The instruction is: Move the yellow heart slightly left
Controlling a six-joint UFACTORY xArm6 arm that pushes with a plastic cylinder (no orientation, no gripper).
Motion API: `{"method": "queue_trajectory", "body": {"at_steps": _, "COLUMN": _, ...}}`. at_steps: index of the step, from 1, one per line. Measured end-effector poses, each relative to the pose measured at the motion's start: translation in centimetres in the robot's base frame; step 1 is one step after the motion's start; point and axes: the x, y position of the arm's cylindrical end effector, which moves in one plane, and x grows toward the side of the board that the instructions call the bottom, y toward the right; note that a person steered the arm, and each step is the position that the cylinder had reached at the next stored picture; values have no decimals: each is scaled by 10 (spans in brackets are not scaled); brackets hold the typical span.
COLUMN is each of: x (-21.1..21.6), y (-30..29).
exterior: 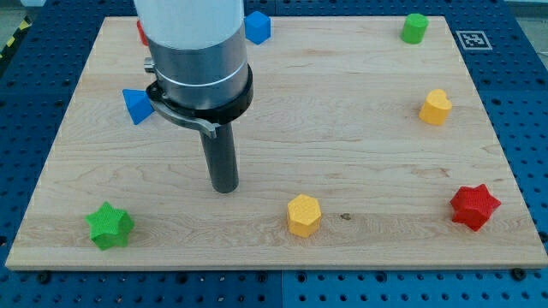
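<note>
The yellow heart (435, 107) lies near the view's right edge of the wooden board (342, 128), about mid-height. My tip (225, 188) rests on the board left of centre, far to the left of the heart and a little lower in the view. It touches no block. The nearest block to my tip is the yellow hexagon (304, 214), to its lower right.
A green star (110, 225) is at bottom left, a red star (474, 206) at bottom right, a green cylinder (414, 27) at top right. A blue triangle (135, 105) and a blue block (257, 26) flank the arm; a red block (141, 32) is mostly hidden.
</note>
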Motion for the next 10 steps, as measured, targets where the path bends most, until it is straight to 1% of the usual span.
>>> {"method": "queue_trajectory", "body": {"at_steps": 1, "x": -2, "y": 0}}
{"method": "queue_trajectory", "body": {"at_steps": 2, "x": -26, "y": 1}}
{"method": "queue_trajectory", "body": {"at_steps": 3, "x": -76, "y": 17}}
{"method": "queue_trajectory", "body": {"at_steps": 4, "x": -130, "y": 51}}
{"method": "queue_trajectory", "body": {"at_steps": 5, "x": -170, "y": 100}}
{"method": "queue_trajectory", "body": {"at_steps": 6, "x": -199, "y": 160}}
{"method": "queue_trajectory", "body": {"at_steps": 7, "x": -214, "y": 216}}
{"method": "queue_trajectory", "body": {"at_steps": 8, "x": -195, "y": 282}}
{"method": "queue_trajectory", "body": {"at_steps": 9, "x": -144, "y": 314}}
{"method": "queue_trajectory", "body": {"at_steps": 10, "x": -142, "y": 314}}
